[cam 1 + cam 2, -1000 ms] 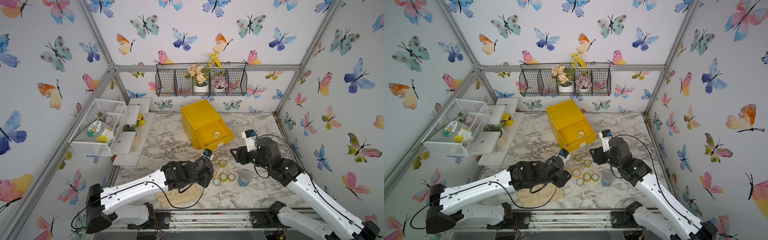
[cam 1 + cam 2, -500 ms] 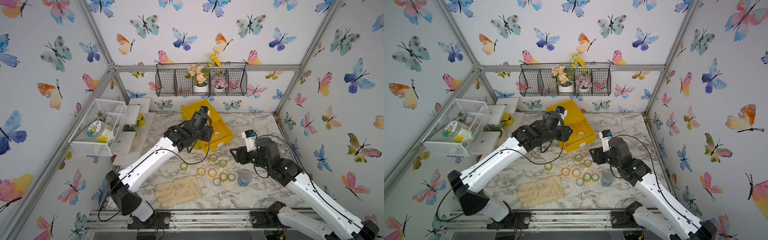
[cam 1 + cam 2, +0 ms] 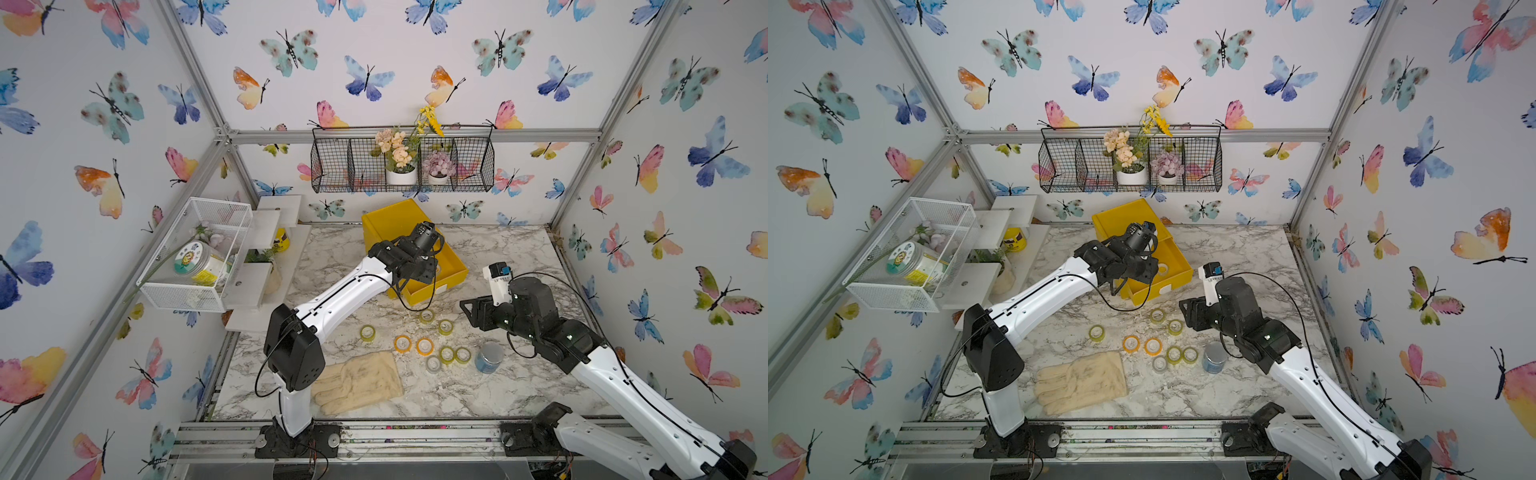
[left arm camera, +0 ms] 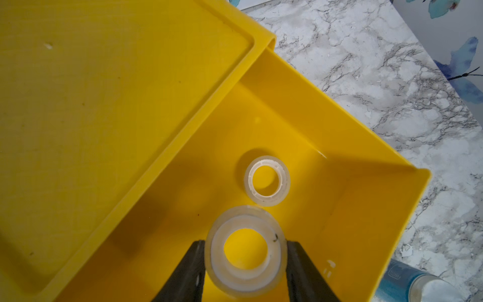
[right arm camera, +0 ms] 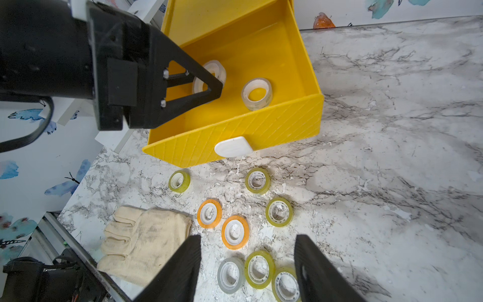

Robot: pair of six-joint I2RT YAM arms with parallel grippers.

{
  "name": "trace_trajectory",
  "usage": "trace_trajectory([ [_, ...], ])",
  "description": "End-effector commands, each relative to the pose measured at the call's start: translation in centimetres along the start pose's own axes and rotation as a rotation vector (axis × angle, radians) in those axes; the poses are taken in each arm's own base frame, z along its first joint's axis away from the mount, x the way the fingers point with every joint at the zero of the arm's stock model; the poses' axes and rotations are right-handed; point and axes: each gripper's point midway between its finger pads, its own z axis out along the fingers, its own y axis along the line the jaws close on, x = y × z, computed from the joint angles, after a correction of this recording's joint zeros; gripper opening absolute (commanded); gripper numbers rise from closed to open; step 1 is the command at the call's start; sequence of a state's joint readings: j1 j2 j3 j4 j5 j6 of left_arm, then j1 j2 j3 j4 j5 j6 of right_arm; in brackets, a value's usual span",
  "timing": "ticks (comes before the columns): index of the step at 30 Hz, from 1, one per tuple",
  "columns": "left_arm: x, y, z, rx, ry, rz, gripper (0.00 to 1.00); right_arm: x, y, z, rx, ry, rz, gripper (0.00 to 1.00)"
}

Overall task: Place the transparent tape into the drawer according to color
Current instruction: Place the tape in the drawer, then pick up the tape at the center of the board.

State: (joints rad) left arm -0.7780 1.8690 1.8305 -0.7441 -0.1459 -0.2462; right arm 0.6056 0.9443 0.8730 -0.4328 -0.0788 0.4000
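Note:
My left gripper (image 4: 244, 251) is shut on a colourless transparent tape ring (image 4: 217, 261) and holds it over the open yellow drawer (image 4: 366, 209). A second colourless ring (image 4: 267, 181) lies flat on the drawer floor. In both top views the left wrist (image 3: 411, 257) hides the jaws above the drawer (image 3: 1177, 266). My right gripper (image 5: 247, 238) stands open and empty over the loose rings on the marble. There lie several yellow-green rings (image 5: 279, 211), two orange ones (image 5: 235, 232) and a grey one (image 5: 231, 274).
A beige glove (image 3: 357, 382) lies near the front, left of the rings. A blue-grey tin (image 3: 488, 357) stands right of them, close to the right arm. The yellow cabinet (image 3: 390, 220) sits at the back, and a white shelf and wire box (image 3: 195, 257) are at the left.
The left arm has risen from the rings on the marble and swung back over the open drawer, carrying the colourless ring. The right arm has barely moved.

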Motion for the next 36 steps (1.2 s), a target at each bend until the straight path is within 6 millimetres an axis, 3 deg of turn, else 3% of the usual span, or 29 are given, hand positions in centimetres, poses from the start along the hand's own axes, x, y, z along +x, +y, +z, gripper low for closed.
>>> trace_trajectory([
  [1,0.1,0.1,0.2,0.0,0.023,0.014,0.5,0.1,-0.4,0.0,0.017,-0.003,0.002,0.64],
  [11,-1.0,-0.1,-0.4,0.012,-0.008,0.009,0.72,0.0,-0.2,0.0,0.013,0.0,0.002,0.65],
  [17,-2.6,-1.0,-4.3,0.09,-0.073,-0.022,0.81,0.3,0.3,-0.2,-0.014,0.017,-0.011,0.66],
  [20,-2.2,-1.6,-6.9,0.144,-0.107,-0.042,0.85,1.3,0.5,0.1,-0.037,0.053,-0.02,0.65],
  [23,-0.8,-1.7,-9.3,0.169,-0.157,-0.052,0.99,2.9,0.8,0.6,-0.079,0.106,-0.028,0.64],
  [29,4.0,0.1,-12.5,0.184,-0.227,-0.131,0.99,7.7,1.2,1.9,-0.143,0.236,-0.009,0.62],
  [36,10.5,2.8,-12.4,0.154,-0.245,-0.242,0.99,15.0,3.0,3.7,-0.156,0.426,-0.084,0.6],
])
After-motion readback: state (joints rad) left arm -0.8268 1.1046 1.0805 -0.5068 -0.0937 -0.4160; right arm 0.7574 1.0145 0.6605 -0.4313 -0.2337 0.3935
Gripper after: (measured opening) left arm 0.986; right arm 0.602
